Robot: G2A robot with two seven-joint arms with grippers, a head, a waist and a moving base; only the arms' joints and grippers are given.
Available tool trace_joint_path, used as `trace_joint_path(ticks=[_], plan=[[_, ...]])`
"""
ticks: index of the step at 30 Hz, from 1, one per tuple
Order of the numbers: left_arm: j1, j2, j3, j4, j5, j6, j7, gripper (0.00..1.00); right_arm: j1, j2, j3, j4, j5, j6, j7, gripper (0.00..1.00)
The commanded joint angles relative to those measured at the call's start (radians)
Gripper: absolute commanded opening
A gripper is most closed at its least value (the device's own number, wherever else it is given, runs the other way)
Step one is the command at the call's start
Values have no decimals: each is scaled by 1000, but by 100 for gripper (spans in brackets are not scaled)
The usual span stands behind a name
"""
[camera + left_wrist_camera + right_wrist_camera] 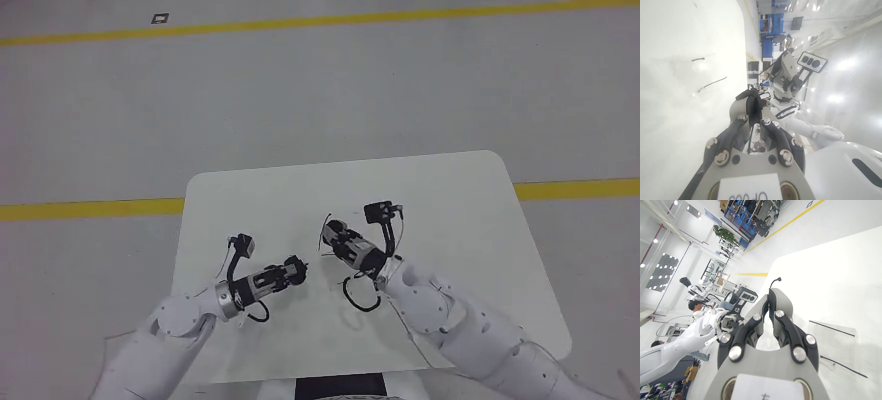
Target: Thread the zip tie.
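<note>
Right tool [769,296] is clenched on a black zip tie [776,280]. The head end curls out just past the fingertips, up off the white tabletop [829,266]. Left tool [753,98] is clamped shut too, with a thin black strap [751,130] running down between its fingers. That's another tie. From above, the two tools sit near each other over the middle of the tabletop, tips apart. Count: two tools, two ties held, and two loose zip ties [831,327] [843,366] lying flat on the tabletop beside the right tool, not touching each other.
</note>
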Motion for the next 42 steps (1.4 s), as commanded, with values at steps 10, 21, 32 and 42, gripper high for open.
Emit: trace_joint_path(ticks=[10, 21, 32, 42], plan=[[2, -19, 8, 14, 0, 0, 46, 0, -56, -23, 11, -12, 33, 0, -52, 0], [0, -20, 7, 15, 7, 0, 45, 0, -64, -30, 14, -7, 21, -21, -51, 0], [0, -20, 7, 15, 7, 0, 45, 0, -61, -56, 5, 12, 11, -36, -49, 0], [0, -20, 7, 15, 7, 0, 45, 0, -71, -73, 11, 20, -10, -34, -40, 0]])
